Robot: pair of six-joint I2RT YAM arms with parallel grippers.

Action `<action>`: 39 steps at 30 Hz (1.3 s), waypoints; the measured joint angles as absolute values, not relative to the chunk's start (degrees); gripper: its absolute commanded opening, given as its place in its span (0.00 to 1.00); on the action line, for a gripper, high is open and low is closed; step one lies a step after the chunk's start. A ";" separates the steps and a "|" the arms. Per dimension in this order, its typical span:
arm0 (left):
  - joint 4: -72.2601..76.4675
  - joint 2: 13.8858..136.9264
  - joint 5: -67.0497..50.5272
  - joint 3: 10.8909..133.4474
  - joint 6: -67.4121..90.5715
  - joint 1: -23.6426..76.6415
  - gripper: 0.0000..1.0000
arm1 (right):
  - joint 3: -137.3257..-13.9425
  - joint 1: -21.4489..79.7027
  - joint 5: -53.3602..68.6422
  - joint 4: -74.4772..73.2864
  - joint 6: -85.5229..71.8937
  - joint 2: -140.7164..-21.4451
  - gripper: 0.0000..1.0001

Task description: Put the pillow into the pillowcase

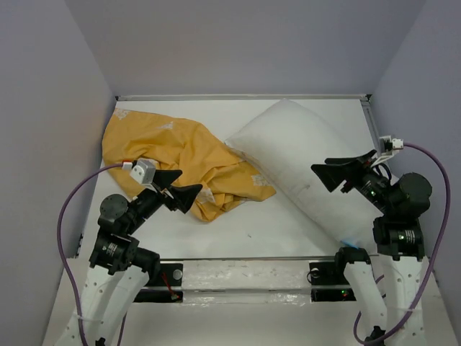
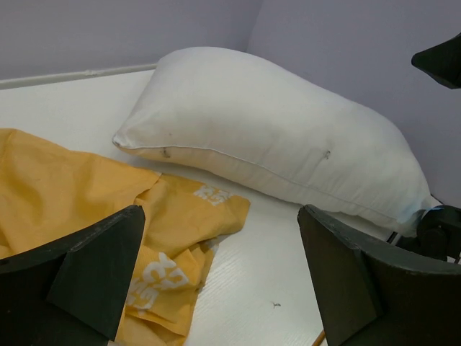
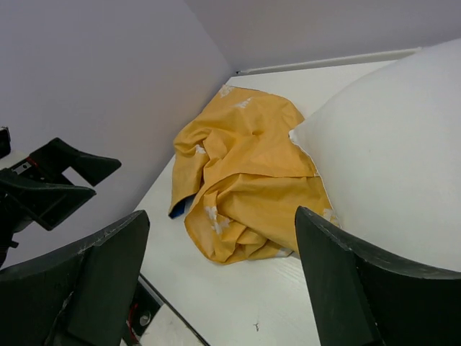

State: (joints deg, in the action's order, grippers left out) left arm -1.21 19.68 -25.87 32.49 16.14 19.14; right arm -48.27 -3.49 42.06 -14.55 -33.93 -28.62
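Mustard-yellow pillowcase (image 1: 184,162) lies crumpled toward the far-left corner of the table (image 1: 252,231). The white pillow (image 1: 302,158) lies diagonally toward the right edge, one corner touching the pillowcase. The left gripper (image 1: 180,186) and right gripper (image 1: 328,176) hover with jaws spread wide, gripping nothing.

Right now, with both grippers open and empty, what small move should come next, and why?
Probably lower the left gripper onto the near edge of the crumpled mustard-yellow fabric pillowcase: it hangs open over it, and the plump white rectangular pillow lies fully outside.
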 measured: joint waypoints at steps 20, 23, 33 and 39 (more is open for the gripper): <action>-1.89 40.34 -13.56 41.63 14.26 19.16 0.99 | -48.84 44.45 15.18 -3.46 -27.97 -69.10 0.45; -2.90 43.44 -11.68 41.63 13.76 19.18 0.99 | -49.56 45.69 11.14 -0.10 -27.22 -75.40 0.62; -6.68 49.84 -0.32 43.99 11.27 23.22 0.75 | -59.33 51.86 6.26 10.02 -27.24 -98.26 0.73; -9.08 57.21 6.04 44.29 9.50 28.12 0.75 | -60.47 52.14 6.48 13.50 -27.29 -102.78 0.11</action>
